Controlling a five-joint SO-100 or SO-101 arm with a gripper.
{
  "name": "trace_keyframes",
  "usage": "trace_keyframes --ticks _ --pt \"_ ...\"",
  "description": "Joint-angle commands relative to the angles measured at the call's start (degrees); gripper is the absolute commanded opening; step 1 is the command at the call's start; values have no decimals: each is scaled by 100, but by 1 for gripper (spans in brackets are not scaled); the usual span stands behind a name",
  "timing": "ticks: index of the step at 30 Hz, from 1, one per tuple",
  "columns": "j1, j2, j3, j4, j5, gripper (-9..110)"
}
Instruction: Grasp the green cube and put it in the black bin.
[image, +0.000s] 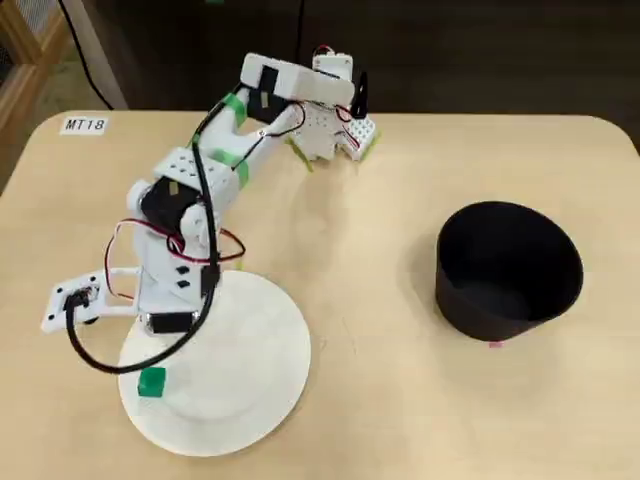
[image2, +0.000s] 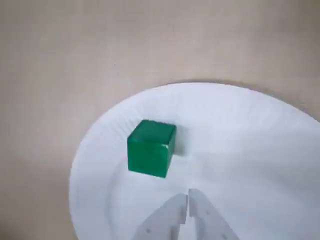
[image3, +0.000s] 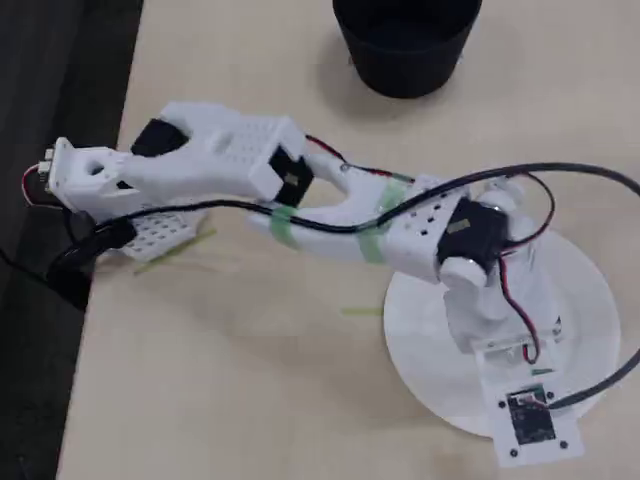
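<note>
The green cube (image: 151, 381) lies near the left front rim of the white plate (image: 250, 350) in a fixed view. In the wrist view the cube (image2: 151, 148) sits on the plate (image2: 250, 130), up and left of my gripper (image2: 188, 197). The gripper's white fingers (image2: 170, 217) are pressed together, empty, and a short way from the cube. The arm reaches out over the plate; the cube is hidden under it in the other fixed view. The black bin (image: 508, 270) stands empty at the right and shows in the other fixed view (image3: 405, 40) at the top.
The arm's base (image: 335, 130) stands at the table's far edge. A black cable (image: 100, 350) loops over the plate's left side. Thin yellow-green tape strips (image3: 360, 311) lie on the table. A label MT18 (image: 83, 125) is at the far left corner.
</note>
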Motion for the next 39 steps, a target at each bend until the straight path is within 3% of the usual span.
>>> trace_keyframes --ticks 1,4,8,39 --pt "167 -211 -1819 369 97 5" --pt "264 -53 -1819 483 9 18" --pt "299 -35 -1775 352 9 25" --pt "88 -1081 -1811 -299 158 17"
